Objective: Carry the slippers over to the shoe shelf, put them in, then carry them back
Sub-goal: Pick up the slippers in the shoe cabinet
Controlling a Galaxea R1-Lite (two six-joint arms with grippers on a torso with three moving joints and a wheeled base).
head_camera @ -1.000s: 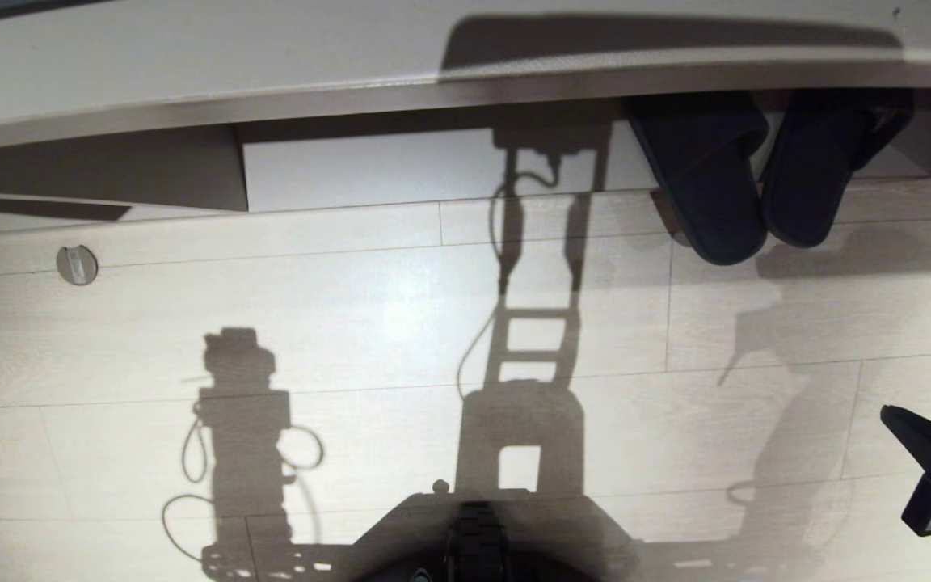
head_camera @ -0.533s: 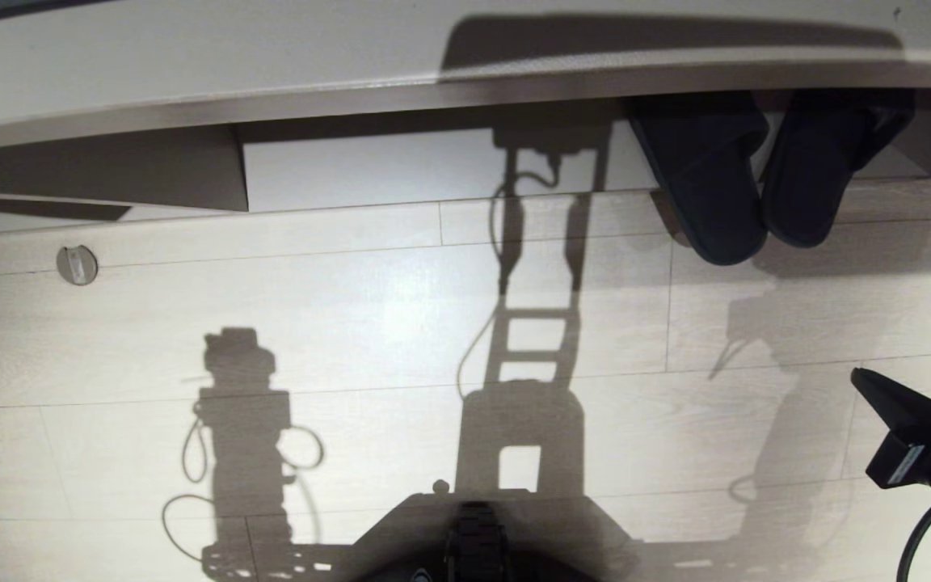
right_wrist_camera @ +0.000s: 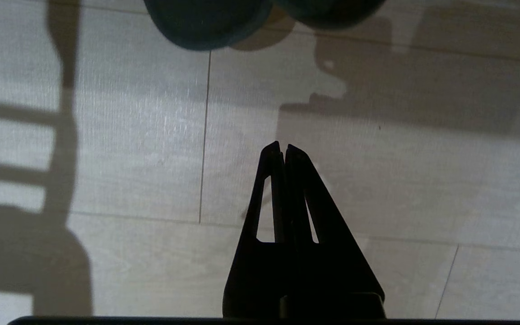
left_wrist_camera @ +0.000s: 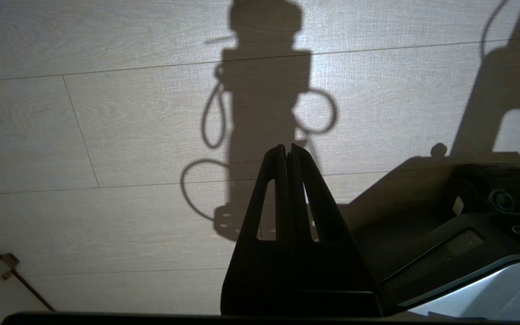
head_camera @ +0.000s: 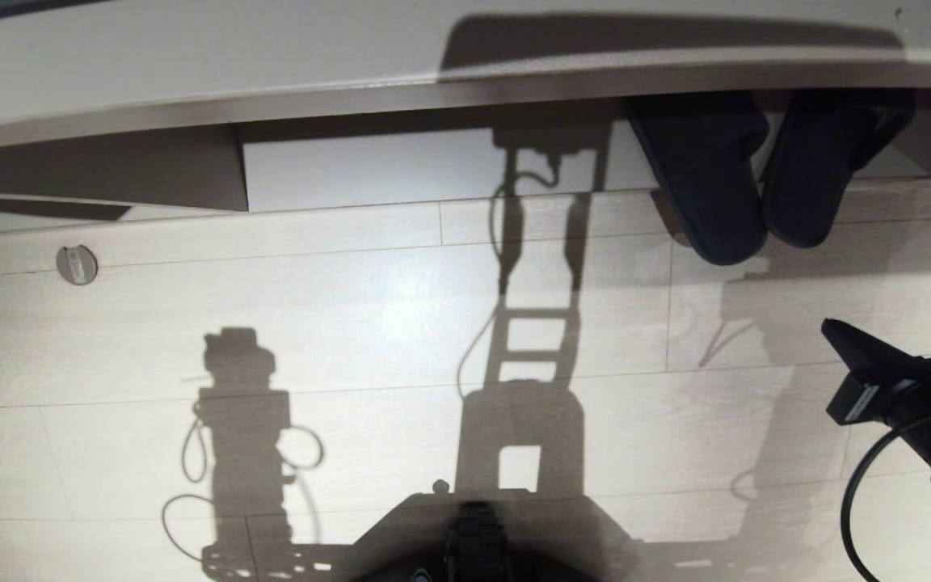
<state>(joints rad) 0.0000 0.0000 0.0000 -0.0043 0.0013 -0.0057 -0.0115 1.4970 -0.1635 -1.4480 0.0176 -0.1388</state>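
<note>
Pale wood-grain plank floor [head_camera: 352, 323] streaked with robot shadows, black slippers [head_camera: 744, 186] toes-in under the shoe shelf [head_camera: 433, 97] with heels out over the floor, right end effector [head_camera: 831, 331] clenched empty above the floor near them, left end effector [left_wrist_camera: 288, 148] clenched empty.

Pale wood-plank floor [head_camera: 352, 323] under hard light

home | pale plank floor [head_camera: 352, 323] | slippers [head_camera: 748, 186] under low shelf [head_camera: 433, 93]
</note>
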